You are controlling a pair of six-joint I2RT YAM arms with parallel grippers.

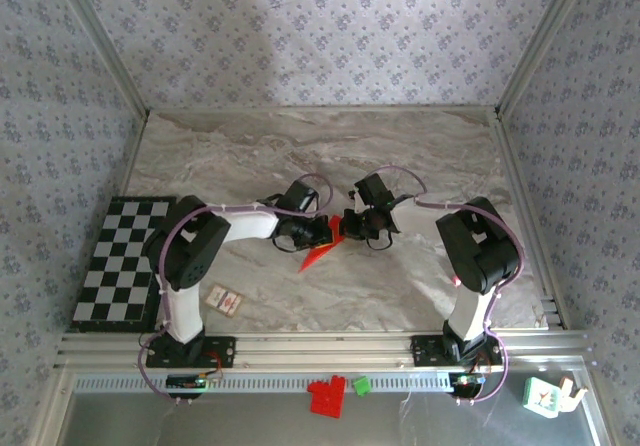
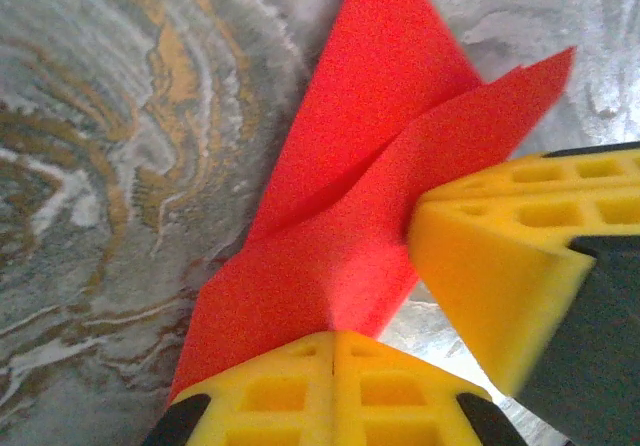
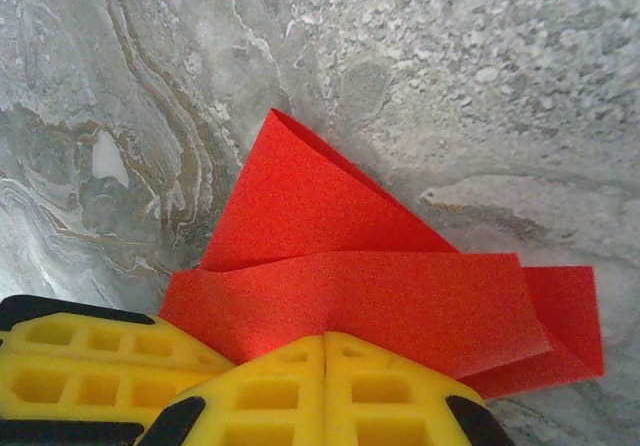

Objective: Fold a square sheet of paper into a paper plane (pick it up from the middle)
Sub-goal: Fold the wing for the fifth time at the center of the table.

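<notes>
Grey floral-wallpaper walls; marble-pattern tabletop; aluminium frame rails along near edge.

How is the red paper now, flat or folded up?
Folded: the red paper shows creases and overlapping flaps, pinched by the shut left gripper and right gripper.

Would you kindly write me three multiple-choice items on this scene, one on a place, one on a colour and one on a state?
1. Where does the chequered board lie on the table?
A. at its left edge
B. at its far right corner
C. between the two arms

2. What colour are the gripper fingers?
A. blue
B. yellow
C. white

3. How is the red paper held?
A. it lies flat, untouched
B. it is crumpled into a ball
C. it is creased and pinched by the left gripper and the right gripper

Answers:
1 A, the top view shows it there.
2 B, both wrist views show yellow fingers.
3 C, each shut pair clamps a folded edge.
</notes>
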